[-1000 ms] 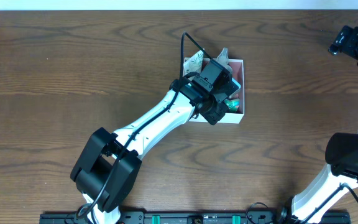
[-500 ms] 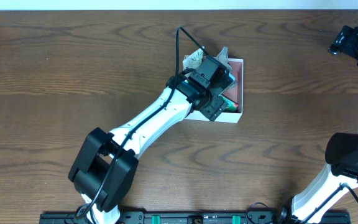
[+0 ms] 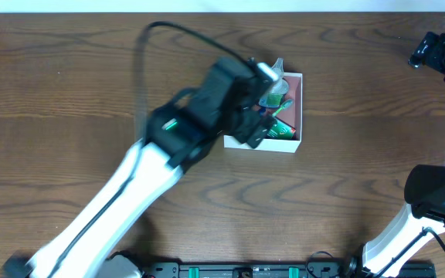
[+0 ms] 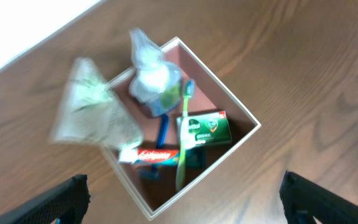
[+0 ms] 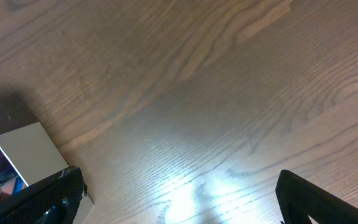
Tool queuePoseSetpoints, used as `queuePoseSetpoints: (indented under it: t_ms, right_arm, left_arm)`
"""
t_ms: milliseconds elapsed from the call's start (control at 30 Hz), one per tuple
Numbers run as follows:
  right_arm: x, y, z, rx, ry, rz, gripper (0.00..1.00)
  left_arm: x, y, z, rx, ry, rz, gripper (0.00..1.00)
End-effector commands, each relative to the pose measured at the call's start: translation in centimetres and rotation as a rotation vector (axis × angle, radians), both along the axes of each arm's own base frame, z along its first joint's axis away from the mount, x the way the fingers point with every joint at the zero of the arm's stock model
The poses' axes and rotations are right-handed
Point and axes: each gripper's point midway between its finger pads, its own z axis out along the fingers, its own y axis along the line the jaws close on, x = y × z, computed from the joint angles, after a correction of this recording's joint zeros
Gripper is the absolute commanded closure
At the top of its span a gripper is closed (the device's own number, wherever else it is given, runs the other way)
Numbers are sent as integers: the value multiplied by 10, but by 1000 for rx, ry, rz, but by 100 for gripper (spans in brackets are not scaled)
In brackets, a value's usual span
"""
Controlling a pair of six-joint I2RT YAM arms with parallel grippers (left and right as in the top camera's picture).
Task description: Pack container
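On the table (image 3: pixel 68 93), the container (image 4: pixel 210 84) holds a toothpaste tube (image 4: pixel 151 154), a green box (image 4: pixel 207 127) and a toothbrush (image 4: pixel 182 155). A pale bag (image 4: pixel 92 115) overhangs the container's rim. Directly above the container hangs the left gripper (image 4: pixel 184 180), fingers spread wide and empty. It should probably lift straight up, clear of the bag. Well apart from the container, the right gripper (image 5: pixel 179 183) is open too.

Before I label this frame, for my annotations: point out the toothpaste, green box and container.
toothpaste (image 4: pixel 157 154), left wrist view, red label
green box (image 4: pixel 207 129), left wrist view, top face
container (image 4: pixel 209 76), left wrist view, right wall
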Motion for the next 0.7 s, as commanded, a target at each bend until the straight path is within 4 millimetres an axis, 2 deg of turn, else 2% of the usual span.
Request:
queuePoseSetpoints:
  t_ms: [0,100,200,267,467,667]
  right_arm:
    - [-3,0,12,-6,-33,-15,1]
    - [-3,0,12,-6,-33,-15,1]
    - [-3,0,12,-6,-33,-15,1]
    - [-3,0,12,-6,-33,-15,1]
    - [-3,0,12,-6,-33,-15,1]
    - [-3,0,12,-6,-33,-15,1]
  left_arm:
    - [-13,43,52,-36,-109,149,2]
    - [-36,92,71,-12,-146,297,2]
    - [-61,138,79,4,-156,444,2]
    - [-77,161,80,-3,-149,519,2]
    - [-126,224,74,-65,-94,765,2]
    - [-175,279,50,-73,-4,1007,2]
